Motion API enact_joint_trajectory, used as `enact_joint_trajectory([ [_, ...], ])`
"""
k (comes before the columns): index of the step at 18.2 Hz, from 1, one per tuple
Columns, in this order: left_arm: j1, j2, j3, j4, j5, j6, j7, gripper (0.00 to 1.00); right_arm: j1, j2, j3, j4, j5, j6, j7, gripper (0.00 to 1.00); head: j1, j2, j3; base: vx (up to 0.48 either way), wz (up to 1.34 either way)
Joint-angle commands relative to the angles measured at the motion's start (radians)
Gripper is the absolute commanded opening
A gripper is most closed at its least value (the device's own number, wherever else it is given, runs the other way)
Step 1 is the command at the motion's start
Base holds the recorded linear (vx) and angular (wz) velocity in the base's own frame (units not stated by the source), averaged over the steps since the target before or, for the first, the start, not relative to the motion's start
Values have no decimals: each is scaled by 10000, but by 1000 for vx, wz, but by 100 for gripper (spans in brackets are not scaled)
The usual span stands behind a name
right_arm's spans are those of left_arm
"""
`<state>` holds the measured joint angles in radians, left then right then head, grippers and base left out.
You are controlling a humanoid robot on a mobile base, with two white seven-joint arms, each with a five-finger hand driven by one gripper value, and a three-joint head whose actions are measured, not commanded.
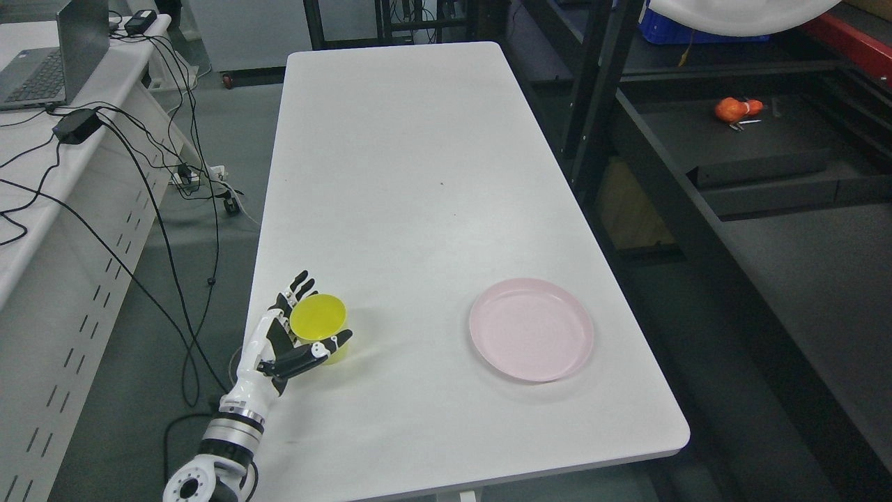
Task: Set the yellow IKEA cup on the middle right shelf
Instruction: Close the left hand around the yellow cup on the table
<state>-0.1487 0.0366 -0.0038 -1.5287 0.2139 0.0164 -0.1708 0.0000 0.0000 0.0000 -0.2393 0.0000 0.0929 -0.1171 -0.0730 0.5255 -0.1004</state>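
Observation:
The yellow cup stands upright near the left front edge of the white table. My left hand comes up from the lower left and brackets the cup. Its thumb lies across the cup's near side, and the straight fingers reach past its far left side. The hand is open, with no firm grip visible. The black shelf rack stands to the right of the table. My right arm is out of the picture.
A pink plate lies on the table's right front part. An orange object sits on a shelf board. On the left a white desk carries a laptop, and cables hang down to the floor.

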Motion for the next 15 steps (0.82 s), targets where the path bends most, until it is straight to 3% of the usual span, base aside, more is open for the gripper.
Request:
enact_joint_trajectory([
  [1, -199, 17, -729, 912, -237, 65, -10, 99, 138, -175, 169, 0, -245, 7, 5, 99, 0, 0, 0, 0, 0],
  [4, -292, 33, -729, 1112, -222, 158, -26, 90, 138, -175, 169, 0, -245, 7, 5, 99, 0, 0, 0, 0, 0],
  [6, -292, 33, -638, 1189, -207, 158, -315, 78, 138, -175, 169, 0, -245, 7, 5, 99, 0, 0, 0, 0, 0],
  [7, -292, 2, -577, 1220, -191, 158, -423, 70, 138, -175, 169, 0, -245, 7, 5, 99, 0, 0, 0, 0, 0],
  [11, -200, -192, 327, 1174, 450, 127, -455, 20, 138, -175, 169, 0, -245, 7, 5, 99, 0, 0, 0, 0, 0],
  [13, -139, -192, 634, 1128, 576, -25, -455, 5, 138, -175, 169, 0, -245, 7, 5, 99, 0, 0, 0, 0, 0],
  [15, -47, -192, 835, 1067, 591, -378, -455, 0, 138, -175, 169, 0, -245, 7, 5, 99, 0, 0, 0, 0, 0],
])
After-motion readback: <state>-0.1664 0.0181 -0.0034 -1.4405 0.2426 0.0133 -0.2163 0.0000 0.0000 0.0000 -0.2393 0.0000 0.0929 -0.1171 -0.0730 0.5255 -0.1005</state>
